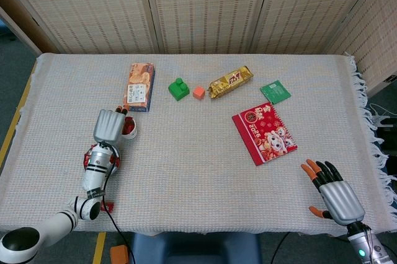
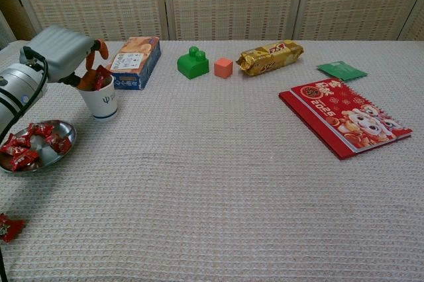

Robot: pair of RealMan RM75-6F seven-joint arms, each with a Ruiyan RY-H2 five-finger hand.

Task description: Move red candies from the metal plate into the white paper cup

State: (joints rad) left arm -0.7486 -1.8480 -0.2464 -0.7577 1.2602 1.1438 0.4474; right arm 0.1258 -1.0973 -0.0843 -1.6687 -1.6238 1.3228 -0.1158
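The white paper cup (image 2: 104,104) stands left of centre, in front of a biscuit box. A red candy (image 2: 99,77) sits in the cup's mouth. My left hand (image 2: 63,52) hovers just above and left of the cup, fingers part open, letting go of the candy; in the head view the left hand (image 1: 110,125) partly covers the cup (image 1: 130,132). The metal plate (image 2: 65,147) with several red candies (image 2: 25,144) lies nearer the front left; my forearm hides most of the plate (image 1: 89,160) from above. My right hand (image 1: 335,194) is held open above the table at the front right.
One stray red candy (image 2: 8,226) lies on the cloth by the front left edge. Behind the cup are the biscuit box (image 2: 136,61), a green block (image 2: 193,63), an orange cube (image 2: 223,67) and a gold snack pack (image 2: 269,56). A red booklet (image 2: 343,118) and green packet (image 2: 341,70) lie right.
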